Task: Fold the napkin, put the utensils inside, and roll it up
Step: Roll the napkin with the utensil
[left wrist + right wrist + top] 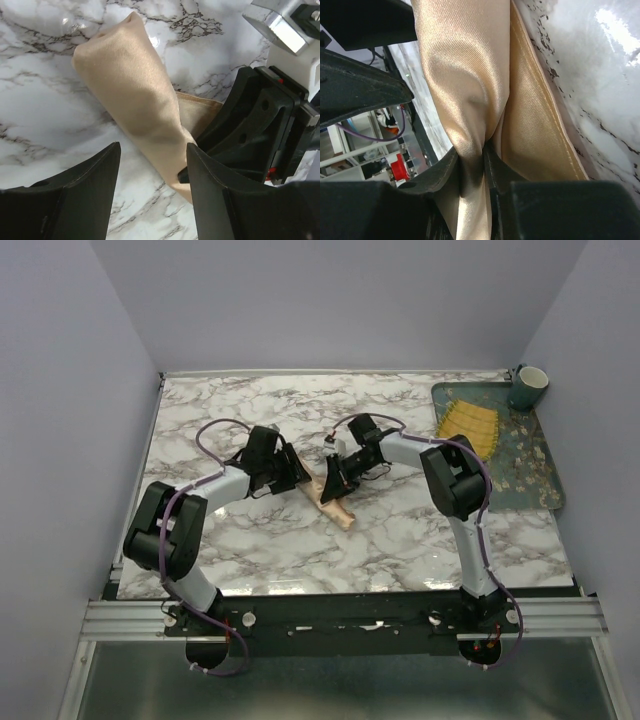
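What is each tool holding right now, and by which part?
The right tool is shut on the napkin, pinching a bunched fold of the cloth. The left tool is open and holds nothing.

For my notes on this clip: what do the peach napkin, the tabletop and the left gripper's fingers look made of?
The napkin: thin woven cloth with a satin-like sheen; fine twill lines and a stitched hem show in the right wrist view. The tabletop: glossy, marble-patterned, mirrors light; stone or laminate, cannot tell. The left gripper fingers: matte black, probably plastic.
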